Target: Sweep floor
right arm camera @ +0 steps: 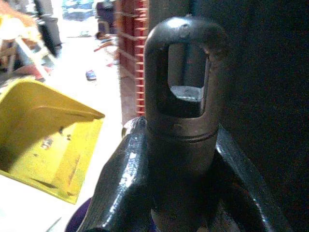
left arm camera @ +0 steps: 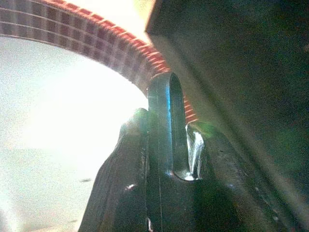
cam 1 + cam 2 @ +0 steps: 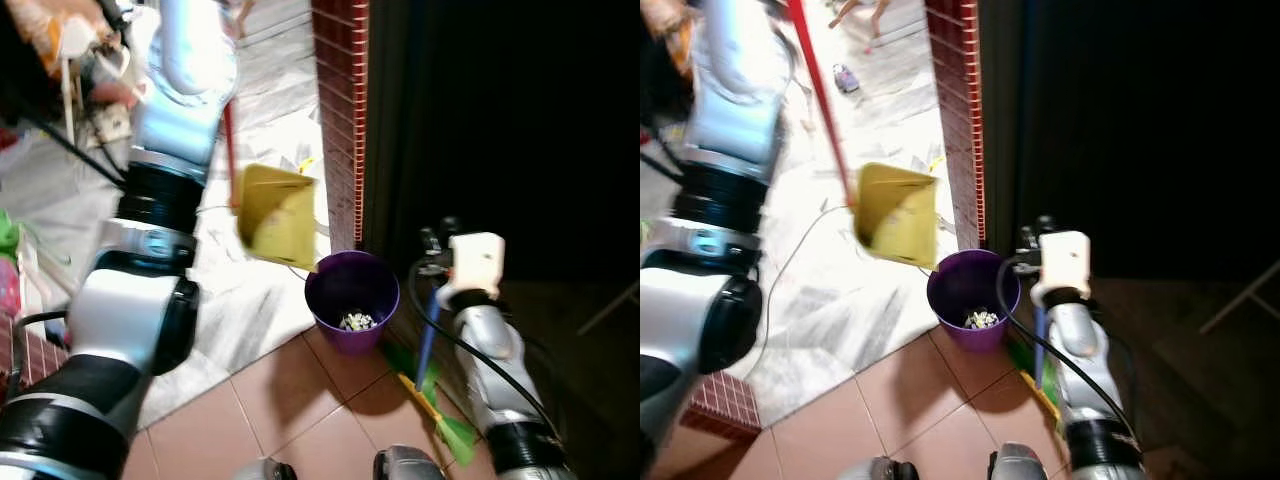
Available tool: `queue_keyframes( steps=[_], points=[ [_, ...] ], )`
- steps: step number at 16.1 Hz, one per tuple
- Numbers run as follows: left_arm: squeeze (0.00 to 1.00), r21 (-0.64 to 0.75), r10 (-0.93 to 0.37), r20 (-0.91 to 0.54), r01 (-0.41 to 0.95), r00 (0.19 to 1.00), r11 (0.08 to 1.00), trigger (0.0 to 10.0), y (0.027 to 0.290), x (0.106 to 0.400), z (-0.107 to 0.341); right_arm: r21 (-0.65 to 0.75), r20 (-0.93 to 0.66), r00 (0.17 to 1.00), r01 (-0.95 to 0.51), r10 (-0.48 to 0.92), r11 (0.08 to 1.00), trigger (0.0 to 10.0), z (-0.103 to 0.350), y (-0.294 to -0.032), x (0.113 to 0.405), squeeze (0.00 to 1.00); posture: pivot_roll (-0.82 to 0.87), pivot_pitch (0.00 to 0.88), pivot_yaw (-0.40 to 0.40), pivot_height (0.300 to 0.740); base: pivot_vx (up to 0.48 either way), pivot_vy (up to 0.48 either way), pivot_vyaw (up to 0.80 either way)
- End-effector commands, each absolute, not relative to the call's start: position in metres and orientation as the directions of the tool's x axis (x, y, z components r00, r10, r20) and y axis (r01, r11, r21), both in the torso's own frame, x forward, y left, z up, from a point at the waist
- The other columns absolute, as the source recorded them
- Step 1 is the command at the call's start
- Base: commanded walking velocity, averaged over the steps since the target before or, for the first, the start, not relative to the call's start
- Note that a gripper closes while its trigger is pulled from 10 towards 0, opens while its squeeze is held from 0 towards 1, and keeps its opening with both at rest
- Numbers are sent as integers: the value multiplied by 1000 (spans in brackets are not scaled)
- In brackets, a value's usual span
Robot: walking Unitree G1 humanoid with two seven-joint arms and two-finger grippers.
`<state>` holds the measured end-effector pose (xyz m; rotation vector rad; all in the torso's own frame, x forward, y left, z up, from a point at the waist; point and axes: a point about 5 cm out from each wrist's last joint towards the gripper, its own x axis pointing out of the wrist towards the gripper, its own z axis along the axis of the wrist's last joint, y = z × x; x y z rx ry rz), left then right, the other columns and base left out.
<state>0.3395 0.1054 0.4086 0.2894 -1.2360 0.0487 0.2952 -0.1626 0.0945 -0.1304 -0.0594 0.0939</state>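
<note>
Tilted over the round purple plastic bin [image 3: 972, 290], the yellow plastic dustpan [image 3: 897, 214] is held by its red handle in the clamped left gripper [image 2: 166, 140], seemingly for emptying, while the broom's dark handle end [image 1: 182, 72] is clasped by the right gripper [image 1: 181, 159].

No writing seems readable anywhere, as the views are blurred.

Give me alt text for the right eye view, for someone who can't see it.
A yellow dustpan on a red handle hangs tilted over a purple bin with bits of debris inside, beside a red brick pillar. The right arm holds a blue-handled broom near the bin.
</note>
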Motion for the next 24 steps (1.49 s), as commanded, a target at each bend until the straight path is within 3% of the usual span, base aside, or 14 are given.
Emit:
queue_keyframes(
  steps=[1, 2, 6, 7, 9, 11, 15, 18, 24],
  points=[
    [0, 238, -153, 939, -263, 307, 935, 10000, 113, 332, 411, -91, 37, 991, -128, 132, 988, 10000, 88, -150, 297, 0, -97, 0, 75, 740, 0, 0, 0],
    [0, 262, -131, 894, -263, 428, 929, 10000, 123, 338, 377, -87, 26, 989, -144, 147, 986, 10000, 86, -145, 300, 0, -89, 0, 71, 740, 0, 0, 0],
    [0, 330, -117, 762, -225, 637, 917, 10000, 120, 330, 293, -74, 14, 987, -156, 157, 985, 10000, 78, -143, 302, 0, -70, 0, 55, 740, 0, 0, 0],
    [0, 325, -91, 671, -181, 736, 928, 10000, 117, 330, 258, -65, 11, 986, -167, 168, 984, 10000, 77, -142, 302, 0, -68, 0, 51, 740, 0, 0, 0],
    [0, 294, -38, 518, -136, 855, 946, 10000, 117, 331, 207, -53, 15, 982, -186, 187, 981, 10000, 78, -138, 304, 0, -70, 0, 50, 740, 0, 0, 0],
    [0, 290, 25, 391, -149, 920, 946, 10000, 125, 333, 168, -18, 23, 977, -213, 213, 977, 10000, 78, -134, 304, 0, -73, 0, 51, 740, 0, 0, 0],
    [0, 243, 118, 196, -165, 973, 956, 10000, 138, 328, 119, 18, 53, 971, -234, 233, 972, 10000, 83, -130, 305, 0, -97, 0, 65, 740, 0, 0, 798],
    [0, 214, 124, 160, -157, 979, 964, 10000, 134, 325, 106, 18, 55, 969, -240, 239, 971, 10000, 83, -133, 305, 0, -106, 0, 61, 740, 0, 0, 771],
    [0, 179, 123, 130, -145, 984, 973, 10000, 125, 320, 97, 20, 46, 970, -238, 237, 971, 10000, 82, -135, 305, 0, -112, 0, 61, 740, -169, 0, 0]
  ],
)
